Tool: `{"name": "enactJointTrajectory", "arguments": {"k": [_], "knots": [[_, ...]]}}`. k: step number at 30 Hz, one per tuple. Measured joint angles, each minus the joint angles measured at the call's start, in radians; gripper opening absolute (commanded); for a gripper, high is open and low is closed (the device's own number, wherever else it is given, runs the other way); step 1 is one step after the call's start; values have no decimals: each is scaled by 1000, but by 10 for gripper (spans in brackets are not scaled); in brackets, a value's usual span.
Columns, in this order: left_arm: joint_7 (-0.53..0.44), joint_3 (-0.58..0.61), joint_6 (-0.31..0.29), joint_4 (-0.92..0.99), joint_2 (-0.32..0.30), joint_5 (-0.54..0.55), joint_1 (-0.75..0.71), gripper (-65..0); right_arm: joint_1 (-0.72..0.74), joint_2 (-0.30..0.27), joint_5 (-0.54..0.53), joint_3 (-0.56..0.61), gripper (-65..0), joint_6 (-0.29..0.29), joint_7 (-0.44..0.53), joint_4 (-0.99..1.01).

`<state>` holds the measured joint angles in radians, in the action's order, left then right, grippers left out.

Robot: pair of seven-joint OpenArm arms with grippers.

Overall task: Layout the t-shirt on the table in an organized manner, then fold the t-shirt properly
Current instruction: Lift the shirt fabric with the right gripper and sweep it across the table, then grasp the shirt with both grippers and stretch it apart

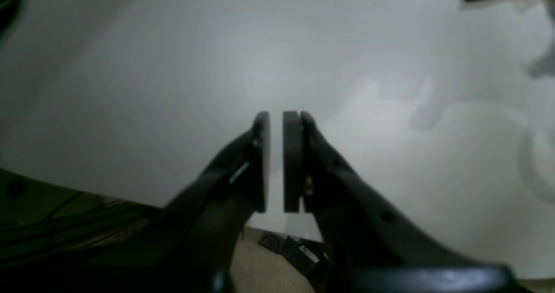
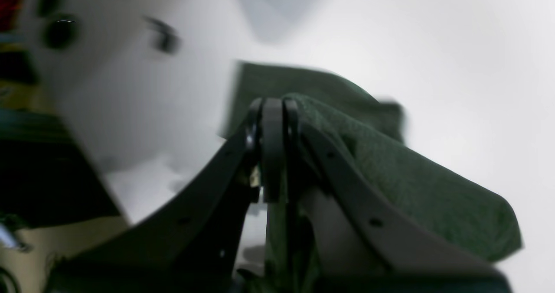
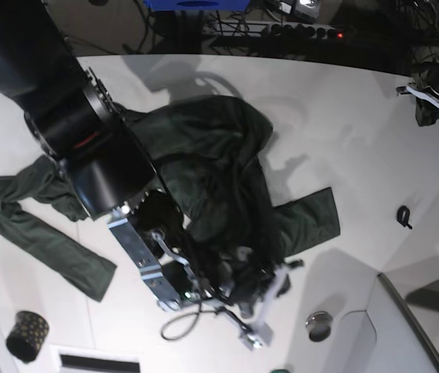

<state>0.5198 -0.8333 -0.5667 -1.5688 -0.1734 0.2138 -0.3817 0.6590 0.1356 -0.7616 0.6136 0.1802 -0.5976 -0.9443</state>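
Behind right end effector [image 2: 273, 111], blurred t-shirt [image 2: 416, 189]

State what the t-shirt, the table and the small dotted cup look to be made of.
T-shirt: soft knit fabric, dark green, matte; fine weave texture and limp folds.
Table: smooth white hard surface, probably laminate; it carries soft shadows and a faint sheen.
Cup: black with gold dots; too small to tell the material.

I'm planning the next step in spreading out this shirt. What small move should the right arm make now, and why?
Probably lift and draw the pinched cloth outward, away from the heap. The right gripper is shut on the dark green soft-fabric t-shirt, which lies bunched and twisted on the white smooth table. The left gripper hangs slightly open over bare tabletop, holding nothing.
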Motion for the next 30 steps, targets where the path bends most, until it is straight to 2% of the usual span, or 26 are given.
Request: {"name": "enactJointTrajectory", "arguments": {"k": [3, 6, 10, 12, 16, 17, 18, 20, 22, 23, 25, 27, 29, 30], "knots": [[1, 5, 1, 0, 0, -82, 8, -596, 74, 1, -82, 109, -642, 0, 38, -5], [0, 9, -3, 0, 2, -89, 10, -596, 121, 3, -174, 193, -642, 1, 63, -7], [0, 10, -3, -31, 1, -93, 10, -596, 157, 6, -296, 312, -615, 1, 160, -2], [0, 10, -3, -42, 2, -93, 11, -596, 158, 10, -354, 346, -522, 0, 200, -4], [0, 17, -1, -44, 18, -93, 13, -596, 181, 6, -414, 428, -197, 1, 158, -32], [2, 46, 2, -44, 18, -95, 15, -596, 185, 5, -420, 424, -146, 0, 138, -50], [4, 76, 9, -44, 17, -107, 16, -596, 188, 0, -420, 406, -128, 0, 107, -76], [2, 138, 1, -44, 20, -100, 27, -596, 187, -53, -421, 345, -150, 3, 58, -171], [-2, 216, -2, -47, 22, -100, 34, -596, 136, -153, -440, 226, -195, -6, 20, -272], [-4, 244, 2, -48, 27, -100, 35, -596, 77, -210, -459, 147, -209, -31, 27, -322], [-6, 297, 1, -48, 47, -95, 40, -596, -94, -324, -476, -24, -215, -136, 29, -410], [-8, 358, 1, -49, 68, -105, 56, -596, -314, -401, -459, -206, -191, -210, 15, -491], [-47, 415, 6, -51, 101, -103, 88, -596, -523, -430, -460, -361, -179, -227, -7, -573], [-65, 446, 8, -53, 111, -100, 101, -596, -610, -425, -471, -431, -179, -221, -16, -602]]}}
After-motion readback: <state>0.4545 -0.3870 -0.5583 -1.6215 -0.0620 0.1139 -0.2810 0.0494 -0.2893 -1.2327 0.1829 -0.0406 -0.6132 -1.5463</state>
